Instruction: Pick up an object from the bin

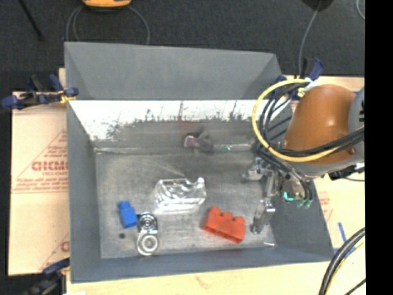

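A: What lies on the floor of the grey metal bin [113,165]?
B: Near left, a blue block [127,214] beside round metal parts [147,243]; centre, a clear plastic piece [180,193]; right of it, a red brick [224,224]; far side, a small purplish thing [198,142].

We see soft, even overhead light on the grey bin [172,72]. A bright glare band crosses its back wall. The dark carpet [184,11] around it is dim.

Red print on cardboard [35,192] (too blurred), no readable text
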Controlling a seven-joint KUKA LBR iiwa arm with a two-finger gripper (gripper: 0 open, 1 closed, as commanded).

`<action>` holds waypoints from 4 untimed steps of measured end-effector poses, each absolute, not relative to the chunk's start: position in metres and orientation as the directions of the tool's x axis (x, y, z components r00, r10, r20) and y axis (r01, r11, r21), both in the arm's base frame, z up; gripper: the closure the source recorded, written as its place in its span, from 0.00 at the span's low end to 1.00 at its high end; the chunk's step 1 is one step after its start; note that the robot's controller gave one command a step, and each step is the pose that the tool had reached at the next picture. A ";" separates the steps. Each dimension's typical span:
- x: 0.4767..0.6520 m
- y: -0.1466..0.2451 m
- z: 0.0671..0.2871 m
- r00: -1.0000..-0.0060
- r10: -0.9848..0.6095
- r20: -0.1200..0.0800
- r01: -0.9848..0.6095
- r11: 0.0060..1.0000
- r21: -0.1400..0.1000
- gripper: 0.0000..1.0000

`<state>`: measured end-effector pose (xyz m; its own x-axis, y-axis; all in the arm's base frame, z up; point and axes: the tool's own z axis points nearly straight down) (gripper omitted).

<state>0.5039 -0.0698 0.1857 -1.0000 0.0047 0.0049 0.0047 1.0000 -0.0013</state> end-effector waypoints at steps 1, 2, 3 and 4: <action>0.484 -0.057 0.074 -1.000 0.020 -0.014 0.020 1.000 -0.003 0.00; 0.486 -0.057 0.076 -1.000 0.014 -0.020 0.014 1.000 -0.004 1.00; 0.483 -0.050 0.199 -0.973 -0.233 -0.009 -0.233 0.973 -0.004 1.00; 0.536 -0.129 0.290 -0.904 -0.427 -0.009 -0.427 0.904 -0.009 1.00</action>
